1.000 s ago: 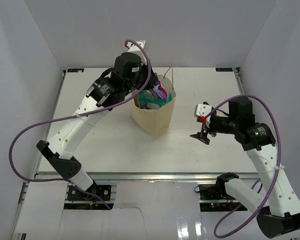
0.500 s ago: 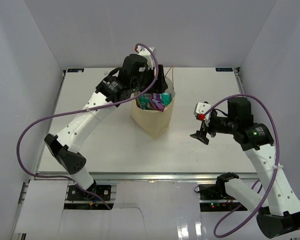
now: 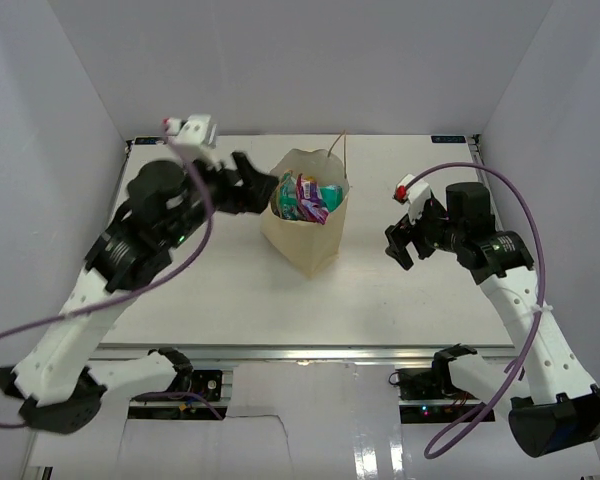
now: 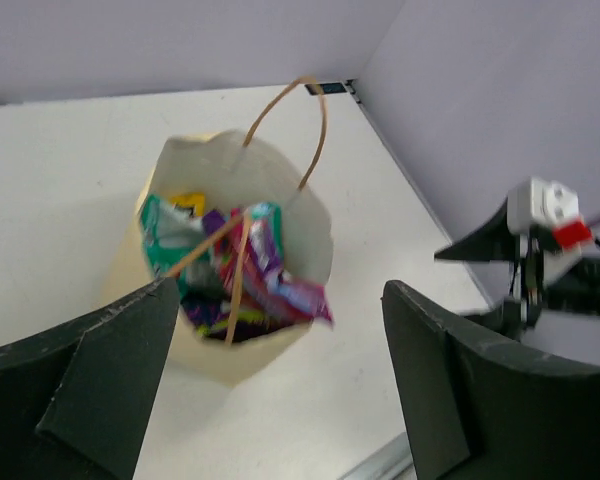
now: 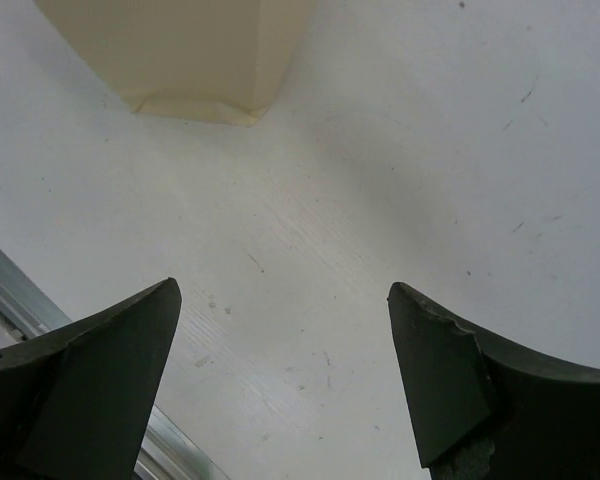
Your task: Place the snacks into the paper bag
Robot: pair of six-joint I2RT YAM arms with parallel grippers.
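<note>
The paper bag (image 3: pixel 302 245) stands upright on the table (image 3: pixel 400 300), slightly toward the far side. It is a boxy tan kraft sack with its mouth open. One thin string handle (image 4: pixel 305 120) arches above the far rim, and the other handle droops inward across the contents. The snacks (image 4: pixel 245 265) lie jumbled inside, reaching nearly to the rim. A green-teal packet (image 4: pixel 163 232) leans against one wall, and a purple-and-white packet (image 4: pixel 265 250) tilts across the middle with a corner poking over the rim. A yellow packet (image 4: pixel 188 203) shows behind them.
</note>
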